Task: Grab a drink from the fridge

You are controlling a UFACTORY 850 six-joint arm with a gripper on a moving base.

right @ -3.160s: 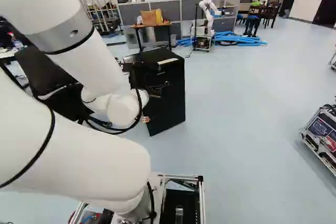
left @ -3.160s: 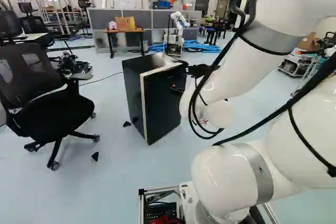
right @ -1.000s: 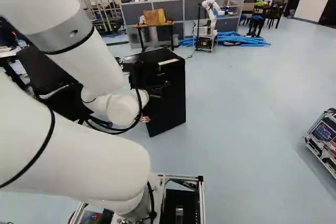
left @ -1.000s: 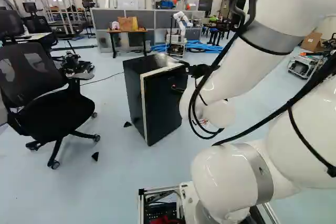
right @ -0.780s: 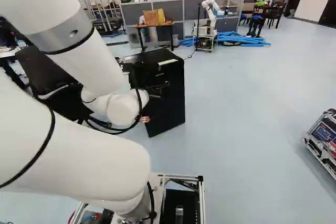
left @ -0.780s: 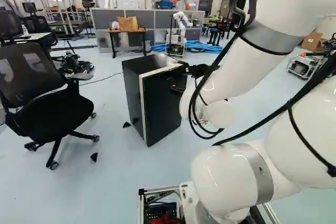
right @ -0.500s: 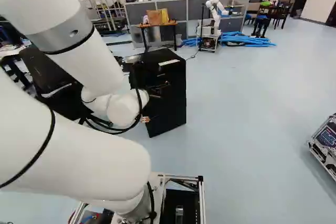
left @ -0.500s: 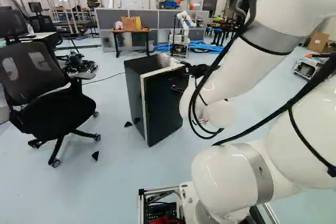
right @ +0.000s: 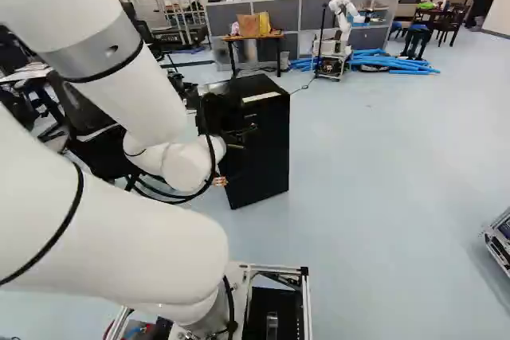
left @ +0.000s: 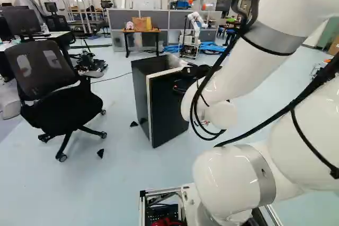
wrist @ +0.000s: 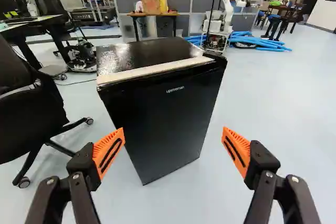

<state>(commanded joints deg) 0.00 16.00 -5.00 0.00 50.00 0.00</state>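
Pale floor (right: 382,165) runs far back to grey partitions (left: 153,19), with a black office chair (left: 63,109) on the left and the small black fridge (left: 140,93) upright to its right. Ahead of that fridge the hand (wrist: 174,131) is spread wide, its orange pads (wrist: 109,150) apart and gripping nothing. No drink shows; it is presumably inside, behind the door (wrist: 168,119), which looks closed. The step in hand seems to be the approach to that door, so the job looks early. Do it slowly, and settle the base before reaching. I cannot tell which side is hinged, so find the free edge first, leave room for the swing, then ease one finger behind it, since a hard push could shift or tip the fridge
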